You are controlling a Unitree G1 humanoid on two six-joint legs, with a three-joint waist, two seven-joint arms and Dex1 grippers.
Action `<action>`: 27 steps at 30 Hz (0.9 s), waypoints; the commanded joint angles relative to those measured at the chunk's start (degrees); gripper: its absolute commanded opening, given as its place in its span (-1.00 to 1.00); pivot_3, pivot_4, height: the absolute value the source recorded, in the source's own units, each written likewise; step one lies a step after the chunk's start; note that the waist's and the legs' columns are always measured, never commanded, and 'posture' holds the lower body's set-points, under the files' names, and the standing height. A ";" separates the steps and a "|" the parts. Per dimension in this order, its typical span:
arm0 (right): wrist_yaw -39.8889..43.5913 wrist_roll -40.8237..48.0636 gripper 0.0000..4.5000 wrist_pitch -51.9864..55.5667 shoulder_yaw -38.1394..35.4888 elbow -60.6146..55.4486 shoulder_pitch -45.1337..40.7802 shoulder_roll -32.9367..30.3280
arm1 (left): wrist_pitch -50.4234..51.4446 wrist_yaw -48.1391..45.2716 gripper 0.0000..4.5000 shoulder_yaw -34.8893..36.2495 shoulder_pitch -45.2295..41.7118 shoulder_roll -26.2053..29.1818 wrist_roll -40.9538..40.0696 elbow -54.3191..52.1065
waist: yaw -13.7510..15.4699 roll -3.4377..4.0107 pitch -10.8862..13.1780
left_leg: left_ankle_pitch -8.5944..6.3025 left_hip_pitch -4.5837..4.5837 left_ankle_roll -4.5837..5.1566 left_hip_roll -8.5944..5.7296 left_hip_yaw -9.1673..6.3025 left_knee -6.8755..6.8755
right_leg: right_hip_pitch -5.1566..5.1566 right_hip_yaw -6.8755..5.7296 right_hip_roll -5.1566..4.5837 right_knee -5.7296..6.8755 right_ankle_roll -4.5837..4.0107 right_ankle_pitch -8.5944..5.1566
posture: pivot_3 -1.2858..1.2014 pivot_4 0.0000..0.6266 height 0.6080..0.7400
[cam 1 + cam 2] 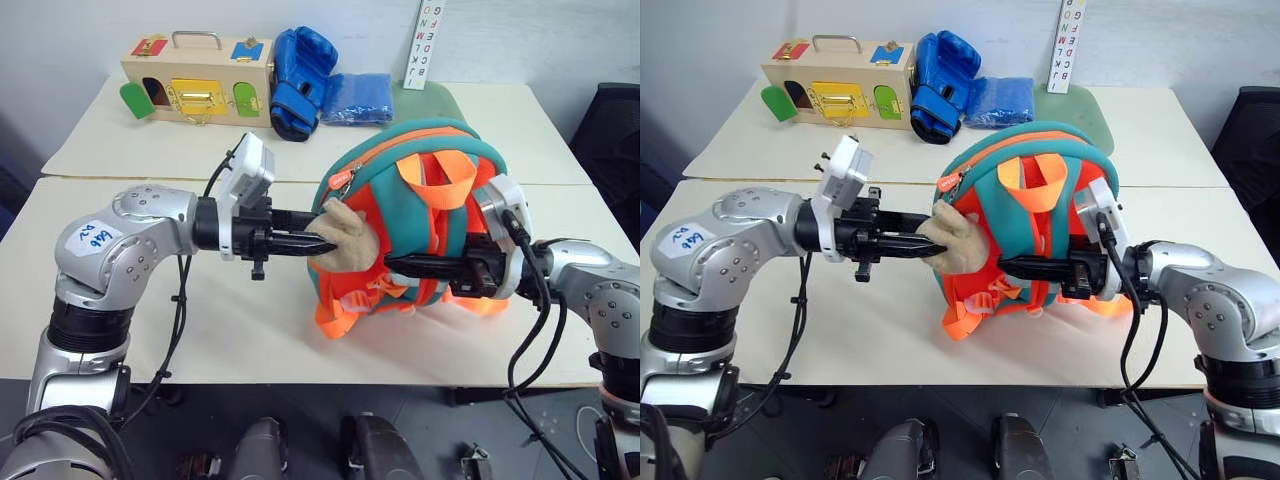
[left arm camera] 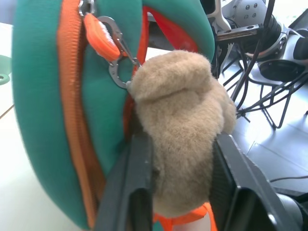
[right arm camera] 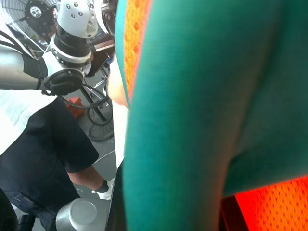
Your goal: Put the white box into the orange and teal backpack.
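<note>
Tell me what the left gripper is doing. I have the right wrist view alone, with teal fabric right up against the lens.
Observer: The left gripper has its fingers on either side of the beige plush toy, which hangs from the orange and teal backpack.
Operator: Give me the bag's pose.
Observer: It stands upright on the near table, straps facing the robot, between the two grippers.
Operator: Report my right gripper.
Observer: The right gripper is shut, lying level across the backpack's lower front. It pinches fabric.
</note>
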 commanded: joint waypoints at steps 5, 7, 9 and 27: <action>-0.63 5.31 -1.00 1.47 -10.68 -3.74 8.45 -4.11 | -13.46 -11.80 -0.63 1.69 -4.39 9.53 8.97 18.73 | 0.12 0.00 0.00 | 0.00 0.00 0.01 0.01 0.02 -0.02 | -0.01 -0.03 0.02 -0.03 -0.04 -0.02 | 0.03 -0.52 1.00; -1.27 7.89 -1.00 2.03 -12.76 -5.47 10.70 -4.05 | -16.97 -13.10 -0.63 0.46 -5.89 9.75 12.02 23.67 | 0.20 0.00 0.00 | -0.02 0.00 0.04 0.00 0.02 -0.01 | -0.01 -0.04 0.01 -0.04 -0.04 -0.02 | 0.03 -0.52 1.00; -2.60 10.92 -1.00 2.58 -13.92 -7.77 12.55 -3.48 | -19.44 -14.51 -0.63 -0.55 -6.76 9.51 14.26 26.93 | 0.27 0.00 0.00 | -0.09 -0.01 0.17 0.00 0.02 -0.01 | 0.00 -0.03 0.00 -0.05 -0.03 -0.02 | 0.03 -0.52 1.00; -14.78 16.27 -1.00 -4.50 -12.85 -17.06 14.63 -0.18 | -35.83 -11.76 -0.63 -14.91 7.10 1.34 33.33 24.03 | 1.30 0.01 -0.03 | -0.34 0.00 0.55 -0.01 0.04 0.03 | 0.02 0.02 -0.10 -0.01 -0.04 -0.02 | 0.03 -0.52 1.00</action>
